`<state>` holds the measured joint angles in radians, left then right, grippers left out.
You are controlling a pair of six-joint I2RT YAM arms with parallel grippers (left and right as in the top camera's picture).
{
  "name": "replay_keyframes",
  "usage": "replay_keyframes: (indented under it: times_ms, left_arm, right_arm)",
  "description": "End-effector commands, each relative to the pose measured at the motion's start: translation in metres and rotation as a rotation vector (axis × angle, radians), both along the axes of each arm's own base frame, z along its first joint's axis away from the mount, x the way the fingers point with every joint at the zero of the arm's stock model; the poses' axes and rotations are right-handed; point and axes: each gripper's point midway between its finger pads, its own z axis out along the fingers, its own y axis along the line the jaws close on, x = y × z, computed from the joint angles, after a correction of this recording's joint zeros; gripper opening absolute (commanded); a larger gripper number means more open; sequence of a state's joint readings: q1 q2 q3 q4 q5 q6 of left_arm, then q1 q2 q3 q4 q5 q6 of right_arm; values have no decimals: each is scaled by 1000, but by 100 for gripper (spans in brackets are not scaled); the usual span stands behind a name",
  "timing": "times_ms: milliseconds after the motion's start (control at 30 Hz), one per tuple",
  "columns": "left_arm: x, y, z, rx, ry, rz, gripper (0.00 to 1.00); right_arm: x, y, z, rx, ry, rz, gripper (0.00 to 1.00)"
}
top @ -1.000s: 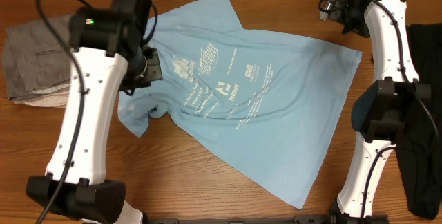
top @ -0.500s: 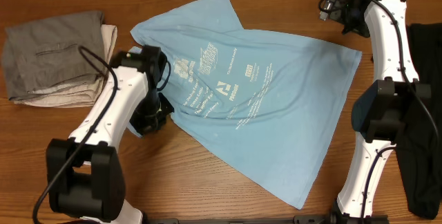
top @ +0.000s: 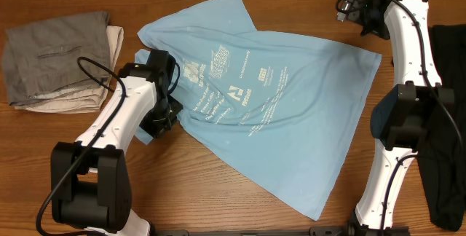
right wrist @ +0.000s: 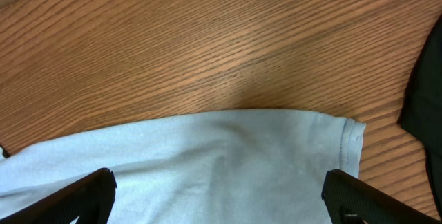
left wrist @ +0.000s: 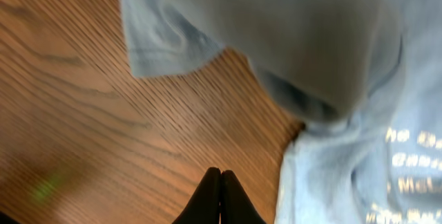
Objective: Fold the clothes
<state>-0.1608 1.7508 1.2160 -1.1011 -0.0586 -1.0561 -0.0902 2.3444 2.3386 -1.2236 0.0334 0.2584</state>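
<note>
T-shirt (top: 291, 119) spread on table (top: 218, 192) — L gripper (left wrist: 219, 182) closed, R gripper (right wrist: 221, 200) wide.

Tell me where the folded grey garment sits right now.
Overhead view: the folded grey garment lies at the far left corner of the table, on the robot's left, just left of the light blue T-shirt.

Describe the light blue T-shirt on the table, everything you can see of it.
The T-shirt is light blue and looks like soft cotton, with small white printed text and logos facing up. It lies spread out but skewed and wrinkled on the wooden table, with one edge bunched up. The shut left gripper sits beside that bunched edge, gripping nothing.
</note>
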Motion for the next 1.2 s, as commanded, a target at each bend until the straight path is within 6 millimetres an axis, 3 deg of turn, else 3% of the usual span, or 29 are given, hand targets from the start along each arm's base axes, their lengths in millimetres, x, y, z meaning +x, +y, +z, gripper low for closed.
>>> replay_keyframes:
  times_ms: [0,133,267,567,900,1167]
  left_arm:
    - [-3,19,-3,94,-16,114,4]
    - [-26,30,-19,152,29,271,4]
    - [-31,35,-33,152,19,338,4]
    - [-24,37,-39,50,8,425,4]
    - [-23,54,-40,26,10,502,4]
    - [9,62,-41,30,-126,456,4]
  right_arm:
    - [3,-3,12,-3,-32,-8,100]
    - [3,-3,12,-3,-32,-8,100]
    - [3,-3,12,-3,-32,-8,100]
    - [3,-3,12,-3,-32,-8,100]
    - [3,-3,12,-3,-32,-8,100]
    - [3,-3,12,-3,-32,-8,100]
